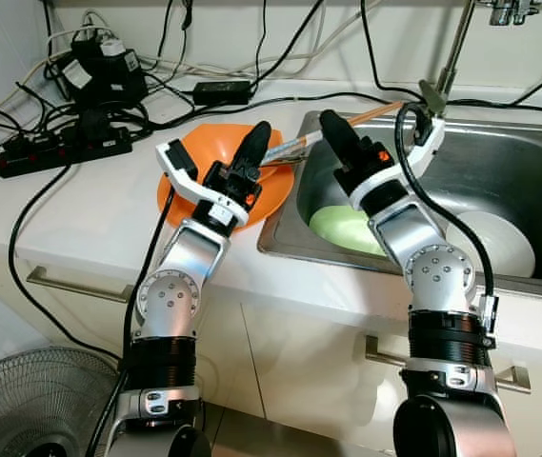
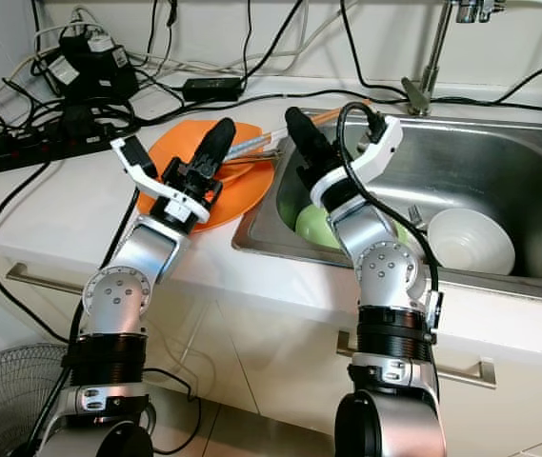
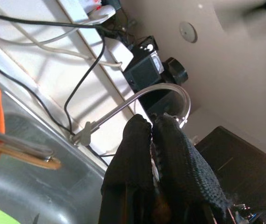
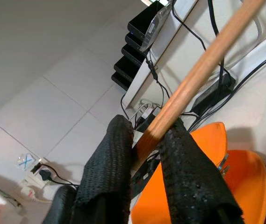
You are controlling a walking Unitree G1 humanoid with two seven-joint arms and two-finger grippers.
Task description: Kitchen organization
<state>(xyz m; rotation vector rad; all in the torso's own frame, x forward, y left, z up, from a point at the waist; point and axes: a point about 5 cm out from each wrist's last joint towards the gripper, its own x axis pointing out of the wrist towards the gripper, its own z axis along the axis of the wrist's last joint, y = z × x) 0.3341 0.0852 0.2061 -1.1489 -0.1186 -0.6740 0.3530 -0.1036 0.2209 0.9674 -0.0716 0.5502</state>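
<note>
An orange plate (image 1: 194, 157) lies on the white counter just left of the steel sink (image 1: 528, 162). My left gripper (image 1: 261, 130) hovers over the plate's right side, its fingers (image 3: 142, 140) pressed shut with the patterned end of a long wooden-handled utensil (image 1: 377, 112) between them. The utensil slants from the sink's back rim down toward the plate. My right gripper (image 1: 328, 120) is shut on its wooden handle (image 4: 198, 74) above the sink's left edge. Inside the sink sit a light green dish (image 1: 339, 228), partly hidden by my right arm, and a white bowl (image 1: 504, 246).
A black power strip (image 1: 61, 152), adapters and tangled cables cover the back left of the counter. The faucet (image 1: 453, 52) rises behind the sink. Below are drawer handles, and a floor fan (image 1: 23, 400) stands at the lower left.
</note>
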